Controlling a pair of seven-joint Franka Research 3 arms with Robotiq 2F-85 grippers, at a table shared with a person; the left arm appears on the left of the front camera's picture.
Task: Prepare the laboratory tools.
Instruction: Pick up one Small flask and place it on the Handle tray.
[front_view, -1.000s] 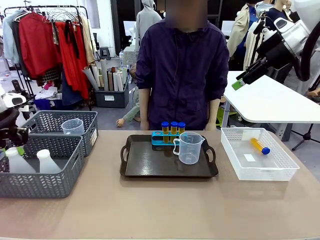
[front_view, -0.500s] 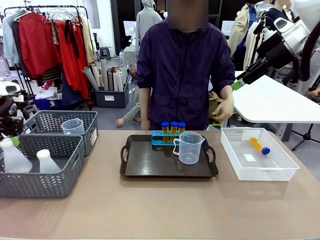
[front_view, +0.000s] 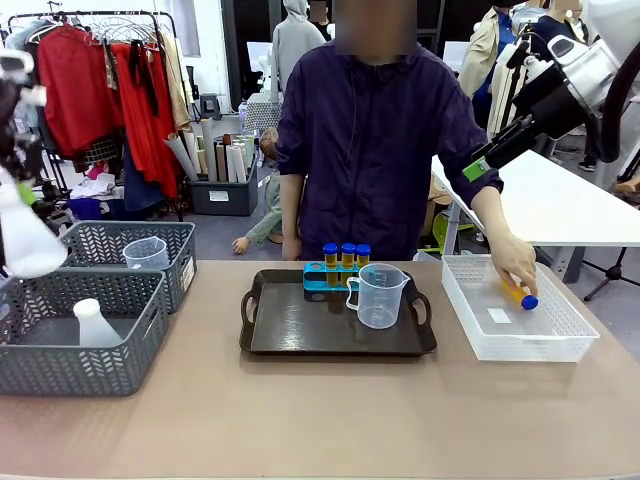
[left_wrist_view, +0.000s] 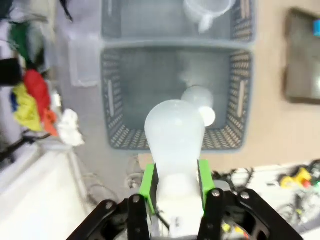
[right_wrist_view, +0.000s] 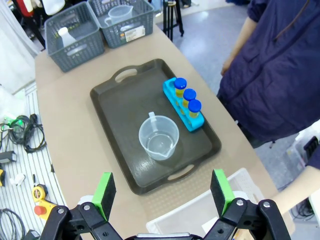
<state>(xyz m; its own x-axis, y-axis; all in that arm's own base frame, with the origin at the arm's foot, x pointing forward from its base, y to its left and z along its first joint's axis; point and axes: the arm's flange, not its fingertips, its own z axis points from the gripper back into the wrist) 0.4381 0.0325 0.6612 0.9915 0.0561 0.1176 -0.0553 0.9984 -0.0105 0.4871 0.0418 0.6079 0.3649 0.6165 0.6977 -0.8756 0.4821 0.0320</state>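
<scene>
My left gripper (front_view: 22, 190) hangs high at the far left, shut on a translucent white conical flask (front_view: 28, 242). In the left wrist view the green pads (left_wrist_view: 148, 181) clamp the flask (left_wrist_view: 175, 132) by its neck, above the near grey basket. A second flask (front_view: 92, 322) stands in that basket. On the dark tray (front_view: 300, 335) are a clear handled beaker (front_view: 378, 296) and a blue rack with three blue-capped yellow tubes (front_view: 343, 262). A person's hand (front_view: 513, 262) touches another tube (front_view: 521, 293) in the white lattice basket. My right gripper (front_view: 480, 163) is open, high at the right.
Two grey mesh baskets (front_view: 150, 330) stand at the left; the far one holds another clear beaker (front_view: 147, 252). The white lattice basket (front_view: 560, 345) sits right of the tray. From the right wrist, the tray (right_wrist_view: 117, 107), beaker (right_wrist_view: 159, 140) and rack (right_wrist_view: 184, 102) lie below.
My left gripper has risen with the flask, lifting it out of the near grey basket. The person's hand has come down into the white basket onto the tube.
</scene>
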